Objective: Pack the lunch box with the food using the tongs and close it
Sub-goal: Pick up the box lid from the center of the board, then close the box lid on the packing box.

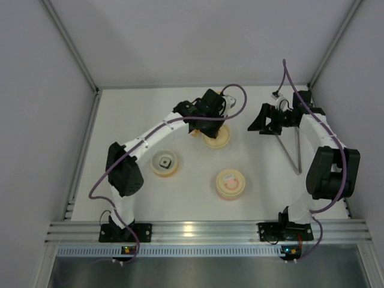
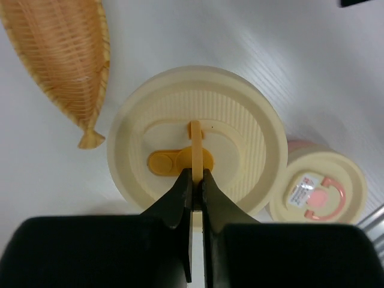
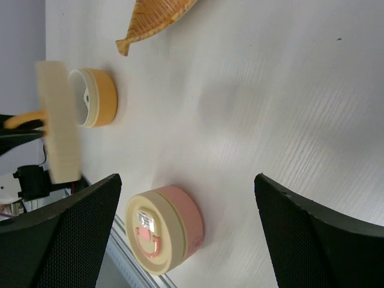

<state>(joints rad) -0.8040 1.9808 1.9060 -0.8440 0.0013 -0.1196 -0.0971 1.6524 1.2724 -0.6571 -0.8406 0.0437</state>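
Observation:
The open lunch box (image 1: 165, 162), a round orange tub, holds a small white piece of food (image 1: 165, 161) with black on it; the same tub (image 3: 99, 97) shows in the right wrist view. Its cream lid (image 2: 195, 138) has a thin upright handle (image 2: 195, 147), and my left gripper (image 2: 197, 175) is shut on that handle. From above, the lid (image 1: 217, 137) sits under the left gripper (image 1: 207, 123). In the right wrist view the lid (image 3: 57, 120) appears edge-on and blurred. The grey tongs (image 1: 292, 150) lie on the table at the right. Just left of the tongs' far ends, my right gripper (image 1: 262, 123) (image 3: 186, 180) is open and holds nothing.
A closed pink tub with a cream lid (image 1: 230, 183) (image 3: 165, 231) (image 2: 318, 191) stands near the front centre. A woven leaf-shaped tray (image 2: 60, 54) (image 3: 156, 18) lies at the back, mostly under the left arm from above. The aluminium rail (image 1: 204, 231) borders the near edge.

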